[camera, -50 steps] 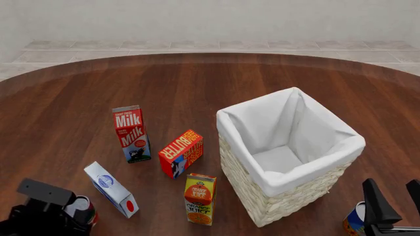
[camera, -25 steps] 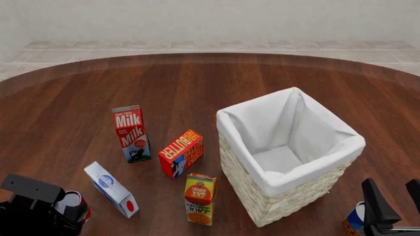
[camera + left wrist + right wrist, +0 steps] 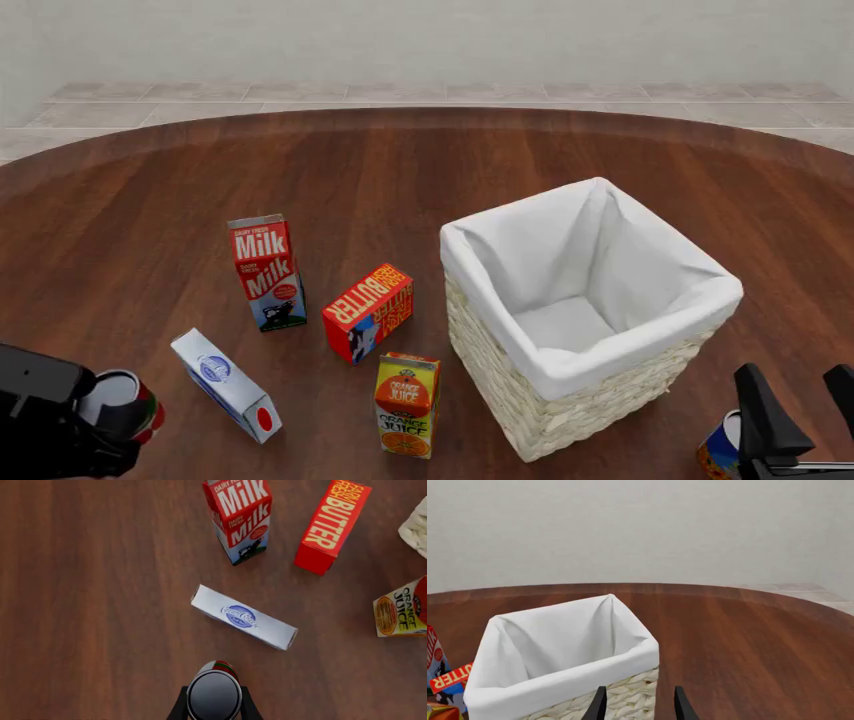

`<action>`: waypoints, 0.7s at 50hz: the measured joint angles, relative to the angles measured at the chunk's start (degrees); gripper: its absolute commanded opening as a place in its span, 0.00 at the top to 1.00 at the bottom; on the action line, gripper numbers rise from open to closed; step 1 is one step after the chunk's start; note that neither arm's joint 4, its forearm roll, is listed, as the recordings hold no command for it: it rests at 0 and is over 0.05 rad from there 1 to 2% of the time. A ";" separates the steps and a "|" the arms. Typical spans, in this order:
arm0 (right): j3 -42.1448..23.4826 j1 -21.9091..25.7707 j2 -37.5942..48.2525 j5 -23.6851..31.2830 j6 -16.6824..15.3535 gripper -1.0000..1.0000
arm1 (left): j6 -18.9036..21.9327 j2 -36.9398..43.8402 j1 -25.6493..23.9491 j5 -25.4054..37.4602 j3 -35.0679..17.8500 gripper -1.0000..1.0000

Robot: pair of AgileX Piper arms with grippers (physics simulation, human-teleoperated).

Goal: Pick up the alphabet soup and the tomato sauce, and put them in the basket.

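While the left gripper (image 3: pixel 213 707) clamps the tomato sauce (image 3: pixel 213 692) between both fingers, the can sits upright in the jaws, its round top facing the left wrist camera and the red-and-green label showing just beyond the rim. From the front, the same can (image 3: pixel 118 402) appears lifted off the table at the near left corner. The basket (image 3: pixel 587 375) lies well ahead and across toward the right arm's side, with the cream cheese box (image 3: pixel 224 385), orange juice carton (image 3: pixel 406 405) and butter box (image 3: pixel 367 312) in between.

The right gripper (image 3: pixel 637 702) has its fingers spread apart, with nothing between them, and points forward beside the basket. The alphabet soup (image 3: pixel 721 445) stands just beside this gripper, at the near right edge of the front view. Only a sliver of blue and orange label shows, so its exact pose is uncertain.

Handling judgement: both cans are rigid and smooth-walled and probably fairly dense for their size. Grip across the mid-height of the cylinder, fingers square to the wall. A high or off-centre hold risks the can pivoting or slipping. Neither is fragile.
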 measured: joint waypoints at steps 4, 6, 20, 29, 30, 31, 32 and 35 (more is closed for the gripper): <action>0.00 0.05 0.00 0.08 -0.05 0.00 | 1.91 -1.78 0.43 1.61 -0.86 1.00; 0.01 0.09 0.00 0.11 -0.08 0.00 | 2.56 -2.51 0.74 2.37 -1.26 1.00; -0.01 0.31 0.02 0.30 -0.32 0.00 | 3.29 -4.98 2.68 6.71 -5.55 1.00; -0.03 0.34 0.02 0.38 -0.44 0.00 | 2.92 -5.04 2.23 10.10 -12.03 1.00; -0.03 0.34 0.02 0.38 -0.45 0.00 | 2.90 -4.96 2.08 10.50 -12.88 1.00; -0.03 0.34 0.02 0.38 -0.46 0.00 | 2.87 -4.89 1.94 10.86 -13.67 1.00; -0.02 0.34 0.02 0.38 -0.46 0.00 | 2.88 -4.81 1.75 11.24 -14.52 1.00; 0.00 0.32 0.01 0.36 -0.47 0.00 | 2.92 -4.59 1.25 12.26 -16.79 1.00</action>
